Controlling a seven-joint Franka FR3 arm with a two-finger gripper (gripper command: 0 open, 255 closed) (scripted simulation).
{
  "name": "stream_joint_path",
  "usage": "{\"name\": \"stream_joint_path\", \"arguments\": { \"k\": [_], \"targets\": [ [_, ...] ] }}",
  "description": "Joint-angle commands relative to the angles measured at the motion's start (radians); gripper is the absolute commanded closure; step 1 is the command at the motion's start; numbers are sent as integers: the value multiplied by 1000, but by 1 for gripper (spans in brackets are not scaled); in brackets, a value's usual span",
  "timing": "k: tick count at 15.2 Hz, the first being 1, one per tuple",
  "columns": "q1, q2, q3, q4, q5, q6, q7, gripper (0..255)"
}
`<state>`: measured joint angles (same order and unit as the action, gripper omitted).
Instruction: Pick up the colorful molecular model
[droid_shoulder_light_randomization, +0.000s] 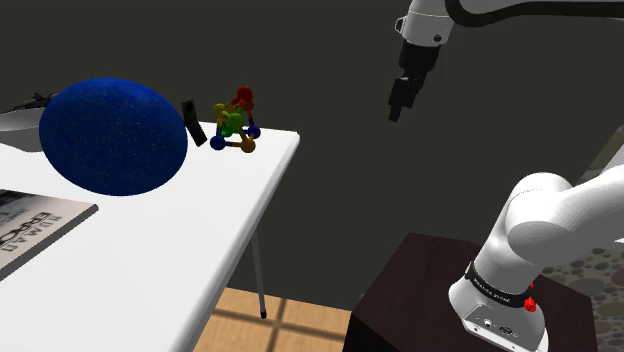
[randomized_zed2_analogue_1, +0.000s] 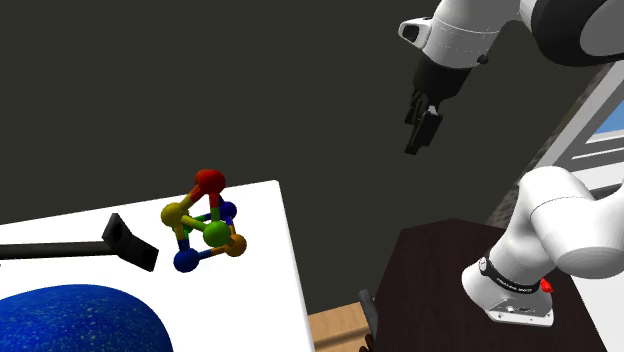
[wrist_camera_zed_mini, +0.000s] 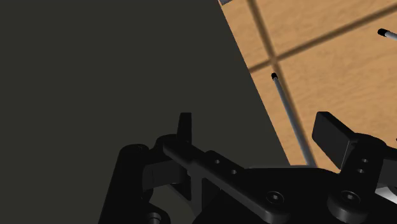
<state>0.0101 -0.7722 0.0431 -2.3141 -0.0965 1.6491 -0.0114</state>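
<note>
The molecular model (droid_shoulder_light_randomization: 233, 122) (randomized_zed2_analogue_1: 205, 225) is a small cluster of red, yellow, green, blue and orange balls joined by sticks. It stands near the far corner of the white table (droid_shoulder_light_randomization: 200, 240) (randomized_zed2_analogue_1: 272, 215). My gripper (droid_shoulder_light_randomization: 398, 105) (randomized_zed2_analogue_1: 420, 130) (wrist_camera_zed_mini: 257, 130) hangs in the air well off the table's edge, to the shoulder view's right of the model and higher than it. It is open, with nothing between its two black fingers (wrist_camera_zed_mini: 184, 130). Below them the wrist view shows a dark wall, wooden floor and a table leg (wrist_camera_zed_mini: 289, 114).
A big blue dome (droid_shoulder_light_randomization: 112, 135) (randomized_zed2_analogue_1: 70, 320) sits on the table close beside the model, with a black tool head (droid_shoulder_light_randomization: 193, 122) (randomized_zed2_analogue_1: 130, 242) between them. A magazine (droid_shoulder_light_randomization: 30, 225) lies near the front. The dark stand (droid_shoulder_light_randomization: 420, 290) is at lower right.
</note>
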Motion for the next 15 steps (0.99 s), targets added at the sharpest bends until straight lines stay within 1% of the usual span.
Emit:
{"name": "stream_joint_path", "arguments": {
  "k": [1, 8, 15],
  "targets": [
    [0, 0, 0, 0, 0, 0, 0, 0],
    [28, 152, 99, 84, 75, 115, 137, 0],
    [40, 330, 195, 223, 103, 211, 270, 0]
  ]
}}
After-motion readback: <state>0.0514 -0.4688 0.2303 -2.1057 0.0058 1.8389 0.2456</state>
